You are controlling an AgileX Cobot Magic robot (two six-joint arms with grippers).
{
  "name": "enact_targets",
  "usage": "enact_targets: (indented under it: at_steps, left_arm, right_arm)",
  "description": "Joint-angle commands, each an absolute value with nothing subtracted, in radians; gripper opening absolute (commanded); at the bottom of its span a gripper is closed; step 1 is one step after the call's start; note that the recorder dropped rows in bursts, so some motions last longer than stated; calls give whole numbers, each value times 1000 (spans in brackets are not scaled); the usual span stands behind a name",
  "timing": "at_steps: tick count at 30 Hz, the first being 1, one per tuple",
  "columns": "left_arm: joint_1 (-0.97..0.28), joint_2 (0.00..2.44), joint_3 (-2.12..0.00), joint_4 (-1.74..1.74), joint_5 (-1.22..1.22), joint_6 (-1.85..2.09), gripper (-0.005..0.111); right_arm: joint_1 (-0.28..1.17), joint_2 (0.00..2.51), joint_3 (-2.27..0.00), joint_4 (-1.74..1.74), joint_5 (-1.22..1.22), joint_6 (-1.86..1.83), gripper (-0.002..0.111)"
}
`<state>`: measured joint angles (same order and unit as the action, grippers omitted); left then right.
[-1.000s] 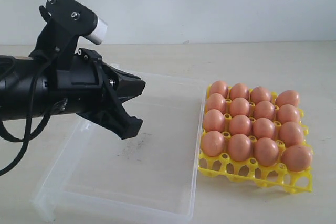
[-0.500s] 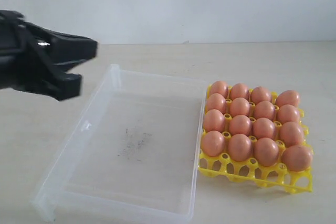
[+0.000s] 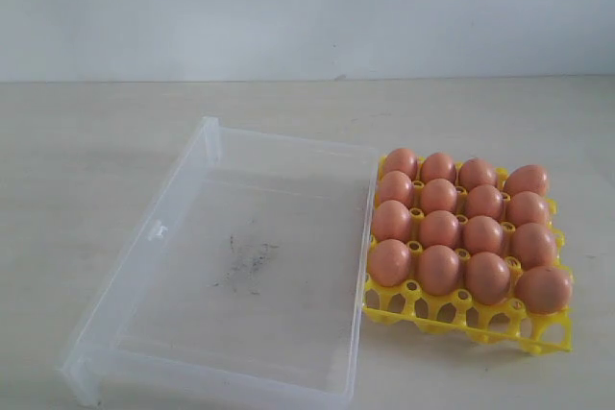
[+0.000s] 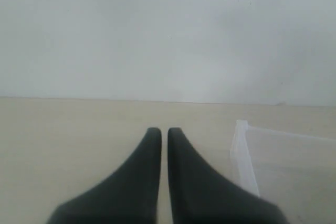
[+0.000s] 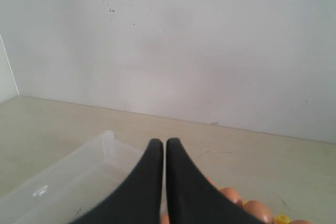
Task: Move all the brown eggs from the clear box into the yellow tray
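The brown eggs (image 3: 468,228), 16 in all, stand 1 to a cup in the yellow tray (image 3: 452,315), filling its 4 by 4 lattice. They are upright and close-packed, and the cups and pegs seem to be what stops them from rolling or knocking together. The clear box (image 3: 288,142) lies just beside the tray on the pale table (image 3: 86,141). Its long wall runs along the tray's edge, probably set that close to keep each carry short, though it cannot be told whether the 2 touch. No egg is left in the box, and only some faint dark specks (image 3: 245,261) mark its floor. Neither arm shows in the exterior view. In its wrist view, the left gripper (image 4: 164,132) is clenched with its 2 fingers pressed together on nothing, raised above the table near a corner of the box. The right gripper (image 5: 160,142) is likewise clenched and bare, poised over the box's edge with a few eggs visible beyond it. Both claws appear to be clear of the load. With no egg left to pick up, the task looks finished.
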<state>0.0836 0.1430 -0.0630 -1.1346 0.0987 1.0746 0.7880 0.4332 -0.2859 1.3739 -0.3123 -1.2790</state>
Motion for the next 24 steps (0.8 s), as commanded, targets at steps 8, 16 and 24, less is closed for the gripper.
enact_targets:
  at_steps: [8,16,24]
  left_arm:
    - [140,0,0,-1141,121,1078,4]
    - [167,0,0,-1150,139,1069,4]
    - [167,0,-102,-1185,76,1088,4]
  right_arm:
    - [788,429,-291,1374,-313,-1281,0]
    - [788,429,-291,1374,-313,-1281,0]
    - [788,429,-291,1374,-313,-1281,0]
